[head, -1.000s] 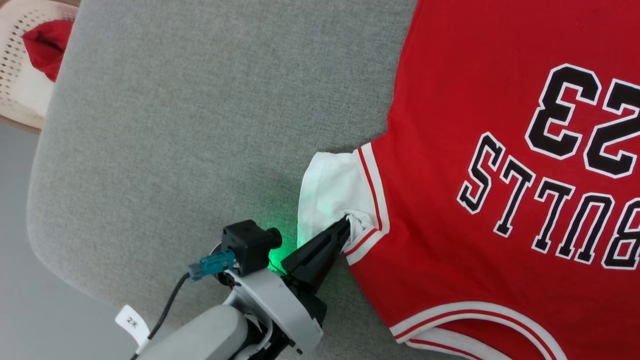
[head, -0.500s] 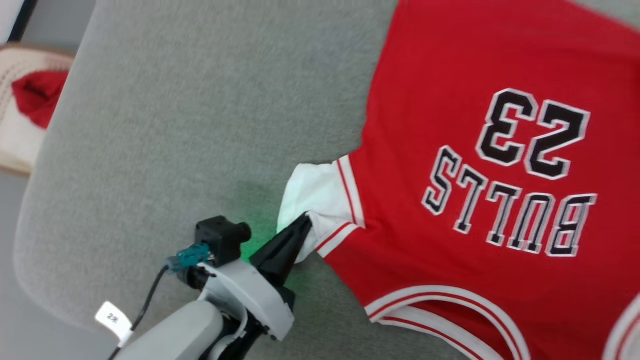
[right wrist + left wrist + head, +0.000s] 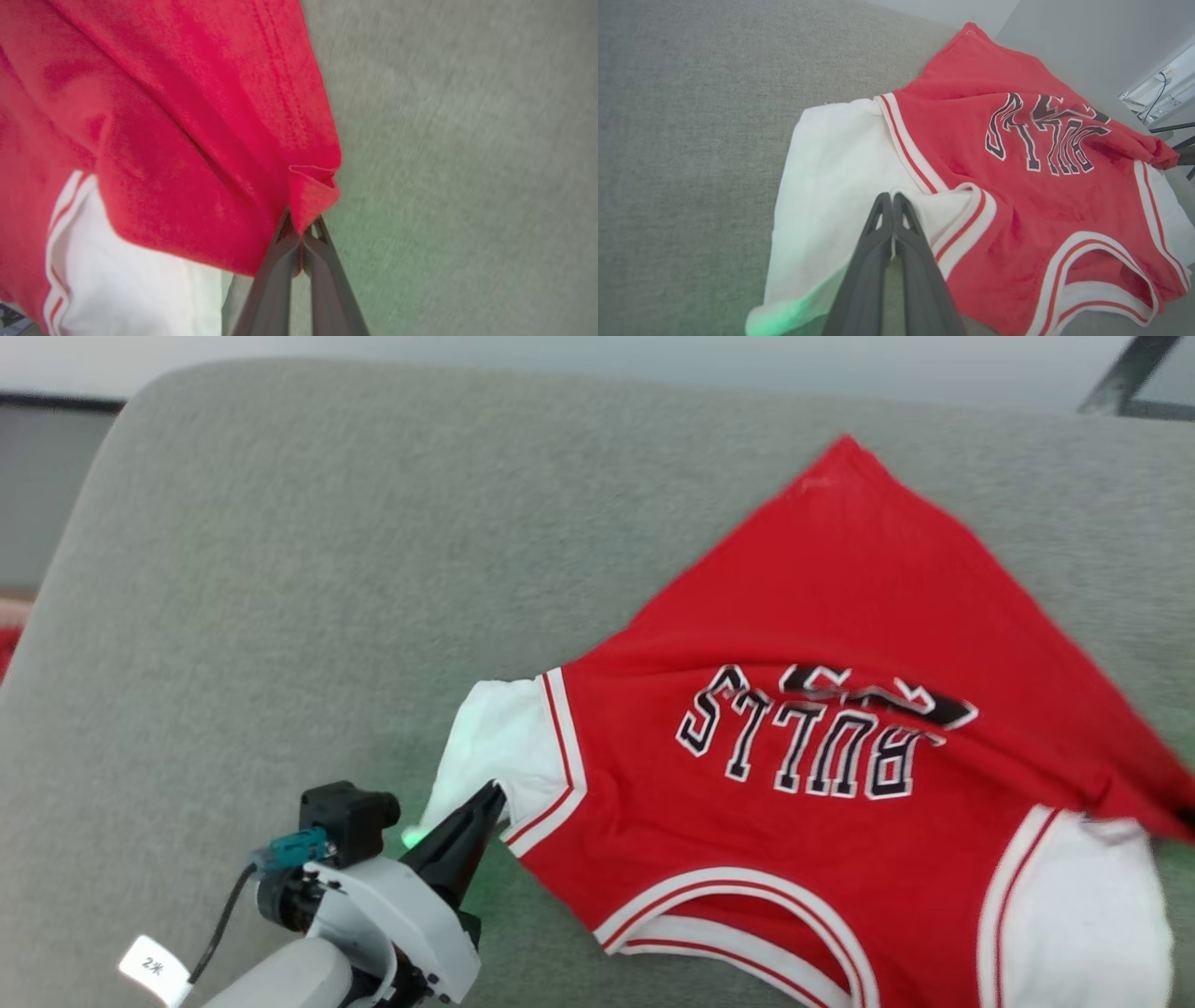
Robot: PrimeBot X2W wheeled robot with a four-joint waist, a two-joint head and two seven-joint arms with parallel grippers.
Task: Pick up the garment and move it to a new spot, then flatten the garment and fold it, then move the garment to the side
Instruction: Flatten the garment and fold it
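Where the pale left forearm enters the head view at the lower left, a white label [image 3: 149,966] hangs from its cable and a small black camera [image 3: 341,812] sits on the wrist; just beyond them the left gripper [image 3: 490,795] has its jaws pressed together on the edge of a white sleeve [image 3: 499,747] of the garment [image 3: 747,859], right beside the striped trim [image 3: 560,747]; a green glow falls on the cloth and on the grey padded surface [image 3: 280,569] next to the pinch. In the right wrist view the right gripper [image 3: 302,229] has its jaws closed on a small folded bit of the red hem, with a white panel at the lower left of that view and grey surface to the right. The garment lies on the grey padded surface, printed side up, its white-trimmed neckline [image 3: 747,915] nearest the robot and the second white sleeve [image 3: 1083,905] at the lower right of the head view; farther out the BULLS lettering [image 3: 803,751] reads upside down, and the number above it is creased under a fold; farthest of all, the red body narrows to a pointed corner [image 3: 845,448] near the back edge of the surface.
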